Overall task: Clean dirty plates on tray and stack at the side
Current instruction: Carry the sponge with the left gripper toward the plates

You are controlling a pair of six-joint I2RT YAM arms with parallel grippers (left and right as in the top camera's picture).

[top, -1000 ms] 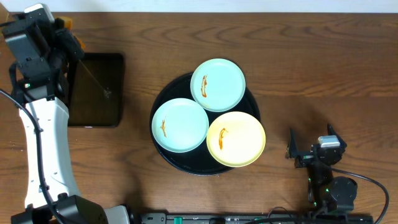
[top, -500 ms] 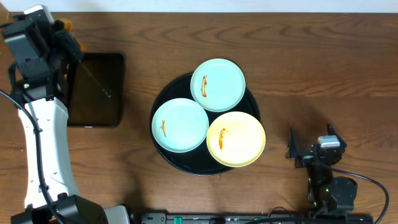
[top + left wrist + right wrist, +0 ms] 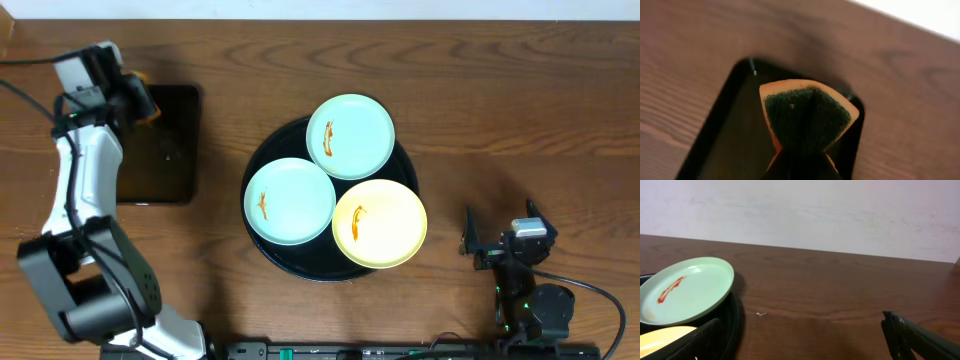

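Left gripper [image 3: 138,98], far left of the tray [image 3: 300,268], pinches a folded sponge [image 3: 807,117]; its fingers are a dark blur. Right gripper [image 3: 801,341] gapes wide, its fingertips in view. Plates [image 3: 290,200] hide most of the tray.

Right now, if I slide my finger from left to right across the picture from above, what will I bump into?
small black rectangular tray → lower mint-blue plate → upper mint-blue plate → yellow plate → right arm's open fingers

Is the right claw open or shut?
Open. In the right wrist view, the right claw's two fingers stand far apart, with only bare table between them.
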